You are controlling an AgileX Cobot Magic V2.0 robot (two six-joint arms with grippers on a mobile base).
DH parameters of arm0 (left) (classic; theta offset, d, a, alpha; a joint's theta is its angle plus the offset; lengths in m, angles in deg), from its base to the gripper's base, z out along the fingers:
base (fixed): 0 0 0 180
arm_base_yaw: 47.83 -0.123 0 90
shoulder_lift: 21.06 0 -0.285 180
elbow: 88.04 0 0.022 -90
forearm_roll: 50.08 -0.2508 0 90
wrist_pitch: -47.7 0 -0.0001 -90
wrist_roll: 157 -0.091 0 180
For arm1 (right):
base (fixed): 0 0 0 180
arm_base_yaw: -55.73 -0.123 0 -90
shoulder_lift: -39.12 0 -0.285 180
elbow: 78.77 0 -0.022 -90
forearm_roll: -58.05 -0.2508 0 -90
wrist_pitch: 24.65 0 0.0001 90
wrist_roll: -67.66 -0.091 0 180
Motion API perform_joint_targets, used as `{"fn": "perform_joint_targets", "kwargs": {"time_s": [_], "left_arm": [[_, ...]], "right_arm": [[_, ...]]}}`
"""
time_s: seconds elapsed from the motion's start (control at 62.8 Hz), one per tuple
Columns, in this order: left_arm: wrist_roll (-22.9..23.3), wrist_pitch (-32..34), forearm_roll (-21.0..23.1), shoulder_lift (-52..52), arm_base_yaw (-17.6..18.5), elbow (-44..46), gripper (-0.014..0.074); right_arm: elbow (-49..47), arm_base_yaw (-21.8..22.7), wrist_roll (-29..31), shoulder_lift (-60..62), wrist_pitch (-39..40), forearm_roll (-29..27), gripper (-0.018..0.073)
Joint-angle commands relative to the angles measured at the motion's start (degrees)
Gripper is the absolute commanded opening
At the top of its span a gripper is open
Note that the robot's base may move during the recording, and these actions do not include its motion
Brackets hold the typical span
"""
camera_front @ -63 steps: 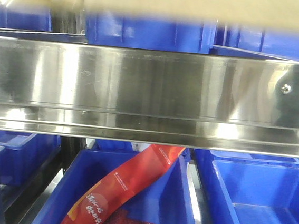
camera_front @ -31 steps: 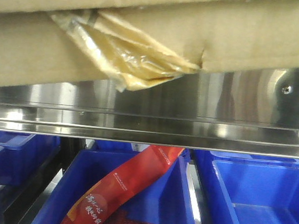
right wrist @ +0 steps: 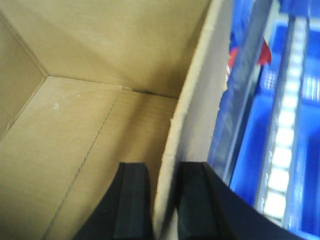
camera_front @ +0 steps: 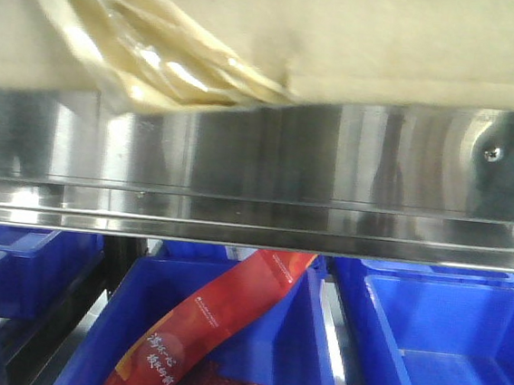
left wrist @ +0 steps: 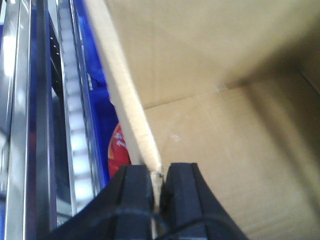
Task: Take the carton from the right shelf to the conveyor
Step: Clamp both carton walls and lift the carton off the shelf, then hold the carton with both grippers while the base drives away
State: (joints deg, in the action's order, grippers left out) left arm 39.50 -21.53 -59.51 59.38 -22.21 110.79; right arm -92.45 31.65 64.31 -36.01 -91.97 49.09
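Black left fingers (left wrist: 132, 192) are closed narrow on the thin top edge of one side wall of the large plain brown corrugated cardboard carton (left wrist: 225, 150), one finger inside and one outside. The black right fingers (right wrist: 132, 200) pinch the opposite wall (right wrist: 170, 165) the same way, and both wrist views look down onto the box's bare floor.

In the front view the carton's underside (camera_front: 417, 44) fills the top of the picture, with a crumpled strip of yellowish clear packing tape (camera_front: 152, 55) hanging from it. It sits just over the shiny stainless-steel front rail (camera_front: 260, 156) of the right shelf. Below the rail are blue plastic bins (camera_front: 442, 347), one holding a red printed packet (camera_front: 217, 325).

The step in hand looks like the carry-off: the carton is gripped on both sides but remains at the shelf. Next, both arms need to move together, keeping the box level and clear of the rail. The conveyor is not in view.
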Motion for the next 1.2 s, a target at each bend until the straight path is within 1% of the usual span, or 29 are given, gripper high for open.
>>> {"fn": "perform_joint_targets", "kwargs": {"time_s": [0.0,0.207,0.414,1.179], "left_arm": [[-0.9,1.2,0.3,1.7,0.3,2.6,-0.0017],[-0.9,1.4,0.3,2.2,0.3,3.9,-0.0017],[-0.9,2.6,0.1,2.2,0.3,3.9,-0.0017],[-0.9,2.6,0.0,2.3,0.3,3.9,-0.0017]], "right_arm": [[-0.3,-0.1,0.3,0.5,3.8,-3.1,-0.0066],[-0.3,-0.1,0.3,0.5,5.2,-3.0,-0.0066],[-0.3,-0.1,0.3,0.5,4.9,-3.0,-0.0066],[-0.3,-0.1,0.3,0.5,4.9,-3.0,-0.0066]]}}
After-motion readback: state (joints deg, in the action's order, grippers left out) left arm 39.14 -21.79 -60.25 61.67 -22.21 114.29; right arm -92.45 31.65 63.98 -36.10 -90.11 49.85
